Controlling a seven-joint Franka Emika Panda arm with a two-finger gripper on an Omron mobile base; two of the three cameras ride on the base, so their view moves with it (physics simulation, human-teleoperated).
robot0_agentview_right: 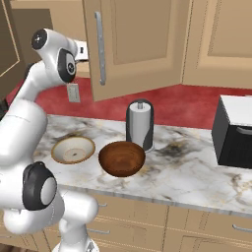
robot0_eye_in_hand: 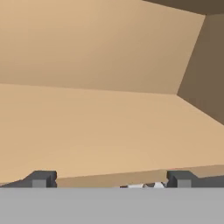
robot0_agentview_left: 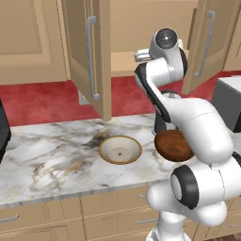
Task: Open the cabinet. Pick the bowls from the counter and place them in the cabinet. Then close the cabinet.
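A: In the left base view, why are both doors of the cabinet [robot0_agentview_left: 89,56] swung out?

B: So bowls can go in. The cream bowl [robot0_agentview_left: 120,149] sits mid-frame on the counter [robot0_agentview_left: 47,155], the brown bowl [robot0_agentview_left: 173,145] right of it.

A: And the right base view?

B: Both bowls lie lower centre, beside a grey canister [robot0_agentview_right: 140,124].

A: The hand view?

B: The claw [robot0_eye_in_hand: 111,179] is released, empty, facing the bare shelf [robot0_eye_in_hand: 109,127].

Marble counter [robot0_agentview_right: 192,172] carries cream bowl [robot0_agentview_right: 73,149], wooden bowl [robot0_agentview_right: 121,158], grey canister [robot0_agentview_right: 140,124], black appliance [robot0_agentview_right: 235,132]
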